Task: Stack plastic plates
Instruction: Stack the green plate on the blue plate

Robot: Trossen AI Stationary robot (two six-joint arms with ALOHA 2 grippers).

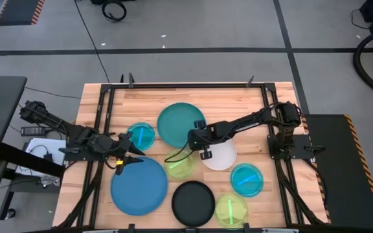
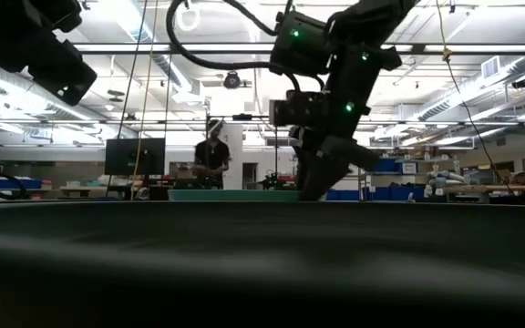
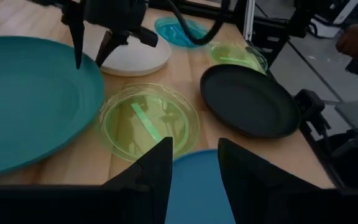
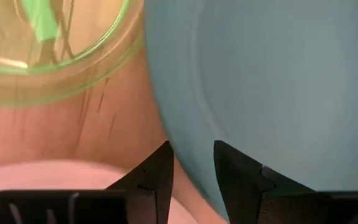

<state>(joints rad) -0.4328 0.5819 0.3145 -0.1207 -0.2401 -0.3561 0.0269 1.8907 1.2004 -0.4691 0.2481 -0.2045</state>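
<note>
Eight plates lie flat on the wooden table: large teal (image 1: 181,124) and blue (image 1: 139,184), white (image 1: 220,155), black (image 1: 193,202), two cyan (image 1: 141,136) (image 1: 247,179), and two lime-green (image 1: 179,165) (image 1: 231,210). My right gripper (image 1: 201,150) (image 4: 192,163) is open and points down between the teal plate (image 4: 278,87) and the white plate (image 4: 55,177). My left gripper (image 1: 127,162) (image 3: 195,163) is open well above the blue plate's far rim (image 3: 194,186), facing the lime plate (image 3: 148,121). My right gripper comes from above at the teal plate's rim (image 4: 179,134) on the side next to the white plate. One finger (image 3: 77,50) is over the plate and the other (image 3: 103,55) is outside it. I cannot tell whether they touch it.
A black frame (image 1: 102,123) borders the table on its left, far and right sides. The black plate (image 2: 262,255) fills the low view's foreground. A cable (image 1: 177,155) hangs from the right arm over the lime plate. A person (image 2: 212,150) stands far behind the table.
</note>
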